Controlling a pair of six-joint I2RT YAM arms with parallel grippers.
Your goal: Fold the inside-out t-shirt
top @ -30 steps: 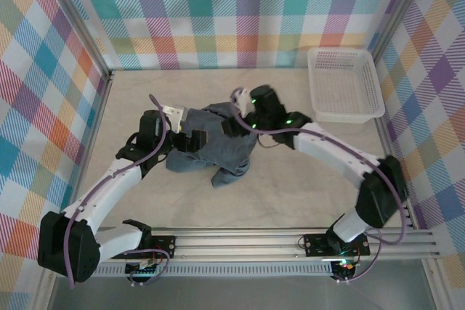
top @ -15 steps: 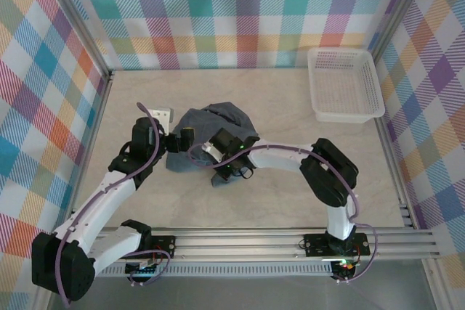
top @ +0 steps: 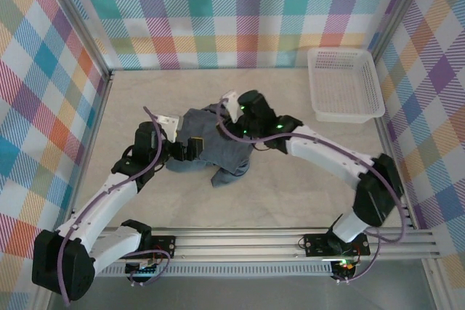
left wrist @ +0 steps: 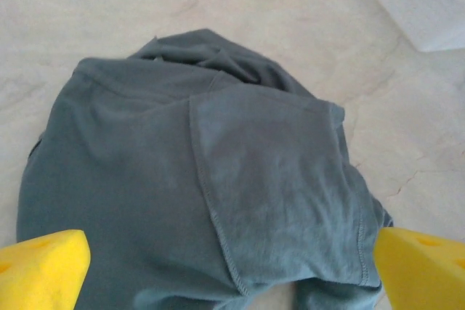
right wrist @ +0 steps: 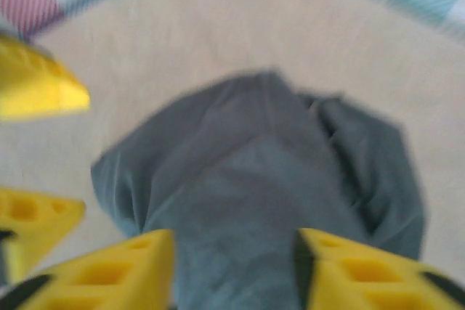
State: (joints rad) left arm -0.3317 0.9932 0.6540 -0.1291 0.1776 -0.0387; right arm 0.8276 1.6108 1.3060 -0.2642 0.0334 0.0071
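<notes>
From above, I see the t-shirt [top: 218, 152] bunched in a slate-grey heap at mid-frame on the tabletop [top: 305, 186], one flap trailing toward the bottom. The left tool [top: 190, 148] sits at its left edge and the right tool [top: 232, 115] over its top edge.

On the left wrist, the pads [left wrist: 40, 270] gape wide at both lower corners, gripping nothing. A stitched hem runs down the crumpled cloth.

The right wrist is blurred. Its pads [right wrist: 109, 274] are parted over the heap, holding nothing I can make out.
</notes>
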